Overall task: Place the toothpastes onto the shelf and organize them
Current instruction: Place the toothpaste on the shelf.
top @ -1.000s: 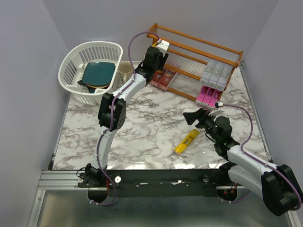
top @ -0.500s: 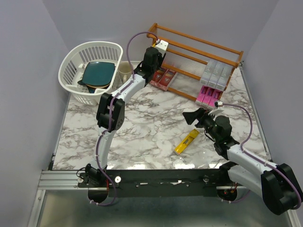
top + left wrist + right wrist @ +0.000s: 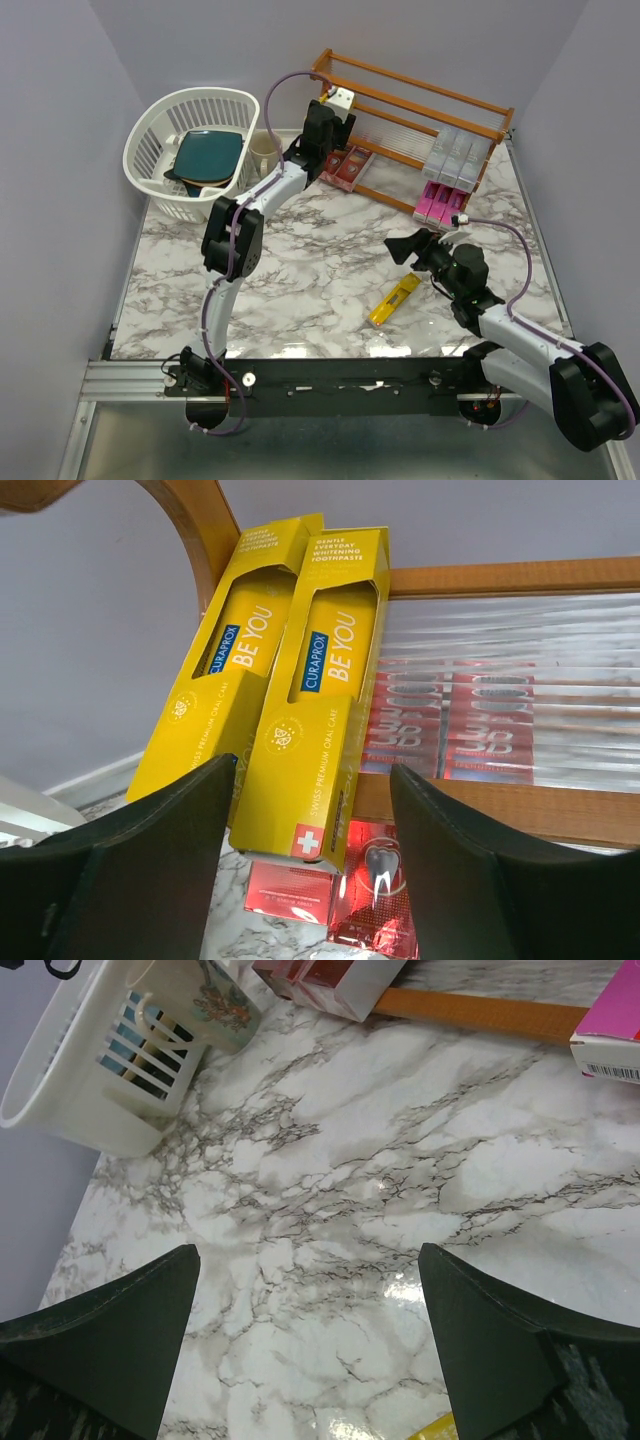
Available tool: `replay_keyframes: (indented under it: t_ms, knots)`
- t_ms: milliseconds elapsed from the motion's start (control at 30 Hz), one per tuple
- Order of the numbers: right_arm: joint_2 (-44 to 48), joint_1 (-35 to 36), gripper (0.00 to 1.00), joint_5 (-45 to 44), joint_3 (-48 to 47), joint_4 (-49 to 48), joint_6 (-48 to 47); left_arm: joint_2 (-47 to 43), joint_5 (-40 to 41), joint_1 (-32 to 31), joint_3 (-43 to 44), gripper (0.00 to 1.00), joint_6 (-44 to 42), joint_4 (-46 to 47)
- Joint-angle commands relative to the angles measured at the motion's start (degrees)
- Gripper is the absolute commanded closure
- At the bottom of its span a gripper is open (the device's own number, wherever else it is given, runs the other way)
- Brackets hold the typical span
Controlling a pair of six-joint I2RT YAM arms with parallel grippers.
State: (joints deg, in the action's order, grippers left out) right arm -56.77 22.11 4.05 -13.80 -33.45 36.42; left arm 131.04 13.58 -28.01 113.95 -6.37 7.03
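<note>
Overhead view: a marble table (image 3: 300,260) is closed in by walls on three sides. The wooden shelf (image 3: 415,83) runs across the upper right. The left gripper (image 3: 335,128) sits at the shelf's left end and hides what stands there. Red cartons (image 3: 343,168) lie on the bottom tier beside it. Silver cartons (image 3: 455,155) and magenta cartons (image 3: 437,208) stand at the right end. A lone yellow carton (image 3: 394,300) lies at lower centre, just below the right gripper (image 3: 405,248). A white basket (image 3: 160,195) holding a teal plate (image 3: 208,155), and a mug (image 3: 263,150) beside it, fill the upper left. The widest bare marble is at left and centre.

Left wrist view: this shows what the overhead hides. Two yellow cartons (image 3: 325,680) lean against the shelf's curved end frame. The fingers (image 3: 150,860) are spread, with the foot of the right-hand carton between them and a gap at the right finger.

Right wrist view: the fingers (image 3: 100,1340) are splayed wide over bare marble with nothing between them. The basket and mug sit at upper left and the shelf's bottom rail lies along the top edge.
</note>
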Motion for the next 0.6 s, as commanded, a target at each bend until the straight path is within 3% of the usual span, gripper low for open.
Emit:
replay_keyframes:
  t_ms: [0,300,567]
  knots:
    - [-0.79,-0.05,0.01,1.22,-1.75,-1.53,-0.13,-6.84,3.38,0.24,-3.37,0.21,1.97,5.18]
    - [-1.32,-0.13,0.01,1.66,-1.93,-1.53,-0.04,-14.06,1.88,-0.11,-8.91,0.21,7.59,7.57]
    - [-1.15,-0.05,0.01,1.57,-2.02,-1.18,-0.04,-18.1,5.4,-0.12,-15.15,0.35,17.52,2.04]
